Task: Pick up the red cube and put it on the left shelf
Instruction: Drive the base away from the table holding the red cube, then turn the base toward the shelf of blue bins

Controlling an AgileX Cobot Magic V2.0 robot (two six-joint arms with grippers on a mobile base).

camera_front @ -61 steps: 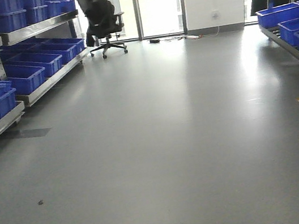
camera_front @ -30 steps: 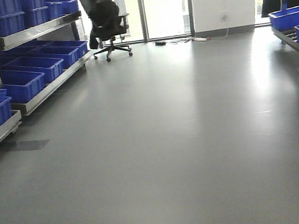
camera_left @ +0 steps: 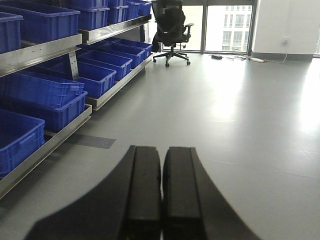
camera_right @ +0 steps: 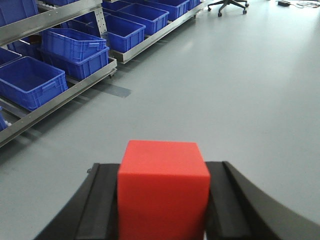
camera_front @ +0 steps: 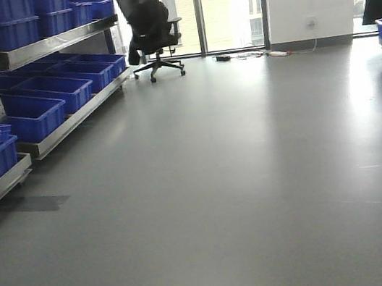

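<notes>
Right wrist-mounted: forward-pointing jaws pinch red cube (camera_right: 163,192).

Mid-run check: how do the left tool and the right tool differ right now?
The left tool is shut with its fingers pressed together and nothing between them; the right tool is shut on the red cube. So the right tool's fingers stand apart with the cube between them, while the left tool's show only a thin seam. Both have black fingers and see the left shelf with blue crates on their left.
</notes>
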